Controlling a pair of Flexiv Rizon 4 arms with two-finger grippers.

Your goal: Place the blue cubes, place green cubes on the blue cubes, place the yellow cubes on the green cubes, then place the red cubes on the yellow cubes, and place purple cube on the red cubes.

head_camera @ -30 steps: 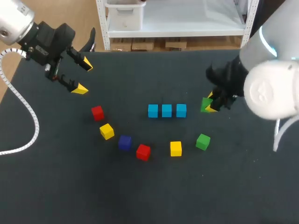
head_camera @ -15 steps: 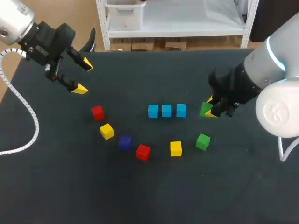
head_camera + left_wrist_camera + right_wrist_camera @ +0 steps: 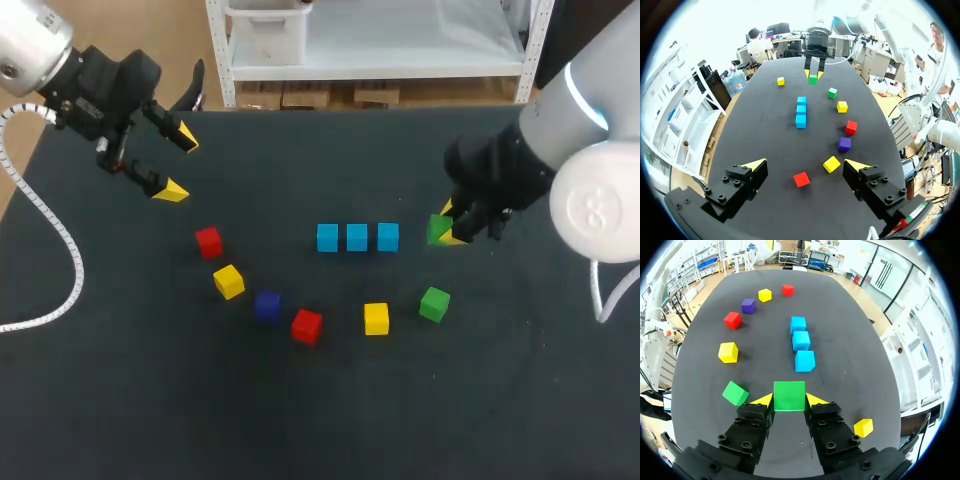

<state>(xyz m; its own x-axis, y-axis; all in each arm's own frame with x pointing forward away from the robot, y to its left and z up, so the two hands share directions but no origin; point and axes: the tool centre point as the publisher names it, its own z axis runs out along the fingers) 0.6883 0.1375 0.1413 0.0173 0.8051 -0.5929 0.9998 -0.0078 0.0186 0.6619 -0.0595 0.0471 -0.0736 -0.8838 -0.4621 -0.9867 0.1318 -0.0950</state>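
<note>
Three blue cubes (image 3: 357,237) lie in a row mid-table. My right gripper (image 3: 447,226) is shut on a green cube (image 3: 437,229) just right of that row; in the right wrist view the green cube (image 3: 789,395) sits between the yellow fingertips, with the blue row (image 3: 801,340) ahead. A second green cube (image 3: 434,303) lies nearer the front. Two yellow cubes (image 3: 376,318) (image 3: 228,281), two red cubes (image 3: 306,325) (image 3: 208,241) and a purple cube (image 3: 266,305) form an arc in front. My left gripper (image 3: 178,163) is open at the far left, holding nothing.
A third yellow cube (image 3: 863,427) lies beside my right gripper toward the back of the table, hidden by the arm in the head view. In the left wrist view a red cube (image 3: 801,179) lies just ahead of my open left gripper (image 3: 806,166).
My right arm has shifted its pose slightly while the green cube in its grip stays close to the right end of the blue row. The left arm has not moved.
</note>
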